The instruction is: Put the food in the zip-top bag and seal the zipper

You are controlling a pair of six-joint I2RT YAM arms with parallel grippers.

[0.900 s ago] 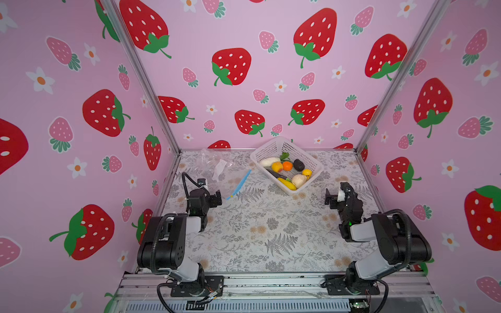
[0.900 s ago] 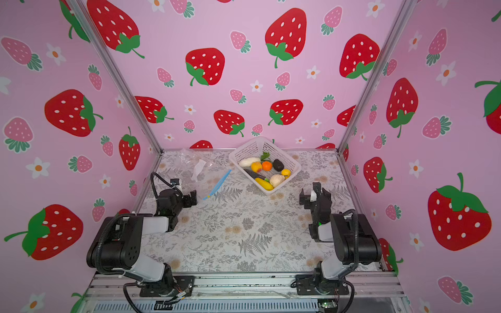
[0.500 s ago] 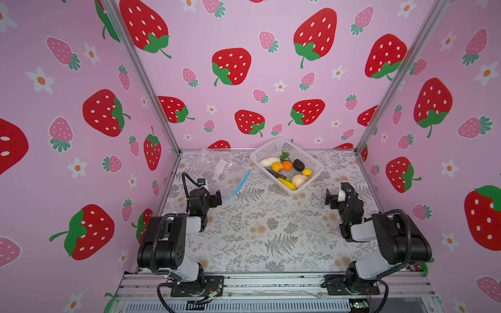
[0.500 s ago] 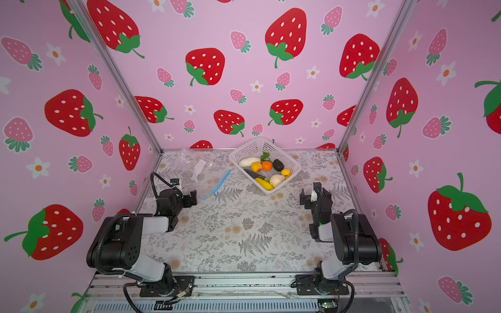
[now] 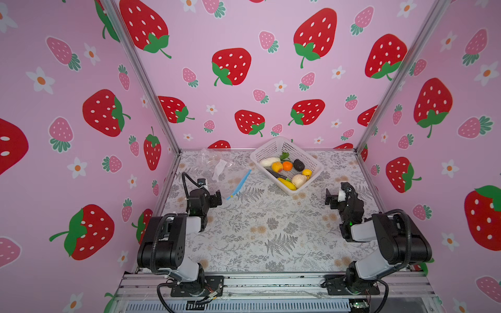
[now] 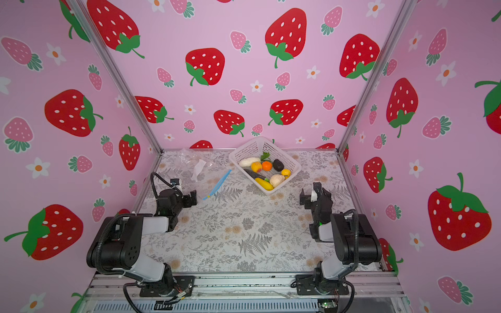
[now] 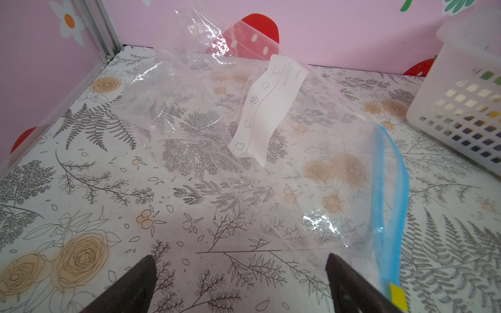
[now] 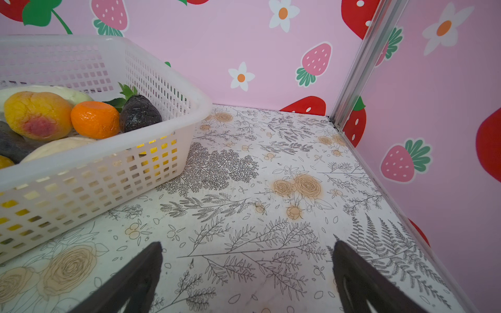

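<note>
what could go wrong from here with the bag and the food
1. The bag lies flat and crinkled, so food may catch at the zipper rather than slide in.
2. The food sits piled in the basket; a grab may pinch two pieces or snag the mesh.

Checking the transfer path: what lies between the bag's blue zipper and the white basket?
Nothing. In a top view only bare fern-print table separates the zipper from the basket. The left wrist view shows the same empty gap.
</note>
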